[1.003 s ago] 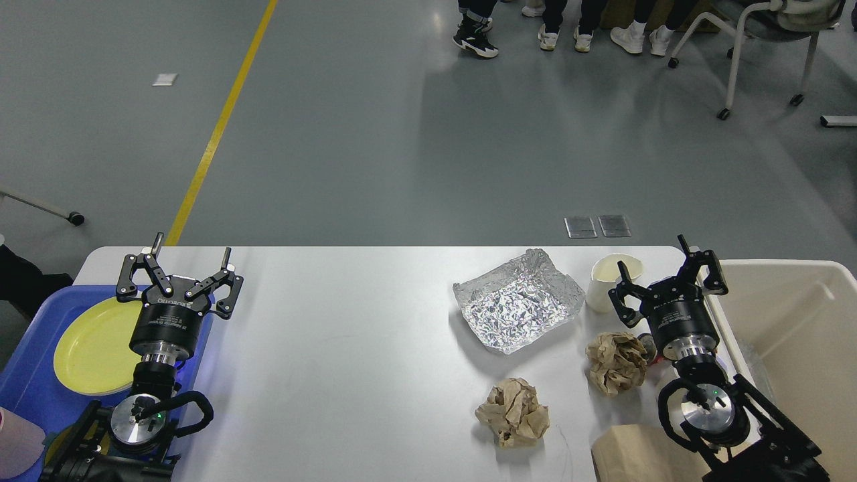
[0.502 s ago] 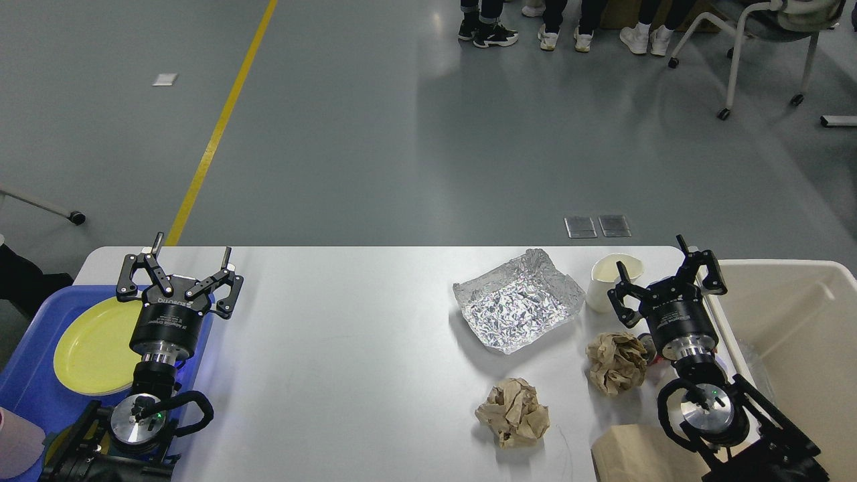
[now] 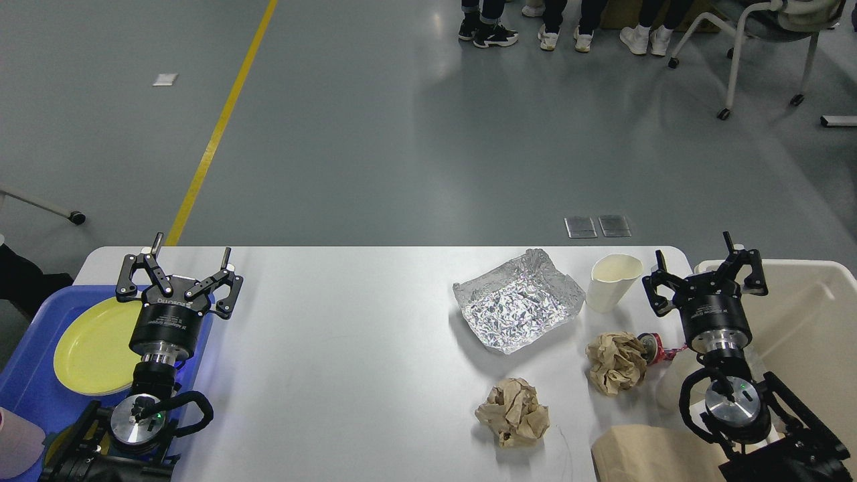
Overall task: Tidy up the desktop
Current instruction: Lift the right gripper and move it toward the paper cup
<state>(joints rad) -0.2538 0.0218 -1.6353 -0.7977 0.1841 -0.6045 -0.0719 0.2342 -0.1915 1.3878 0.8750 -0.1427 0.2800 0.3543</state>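
On the large white rounded-corner desktop point(image 3: 348, 348), which is filling the lower half of the view, a crumpled silver foil tray point(image 3: 517, 309) is lying beside an upright cream paper cup point(image 3: 610, 281); two crumpled brown paper balls point(image 3: 513, 411) are sitting nearer the robot, with a flat brown paper bag point(image 3: 636, 455) at the front edge; the left gripper point(image 3: 192, 257) is hovering with fingers spread wide and empty beside the round yellow plate point(image 3: 94, 345) in the blue plastic tray point(image 3: 27, 395); the right gripper point(image 3: 696, 261) is likewise standing wide and empty, between the cup and the beige plastic bin point(image 3: 803, 314).
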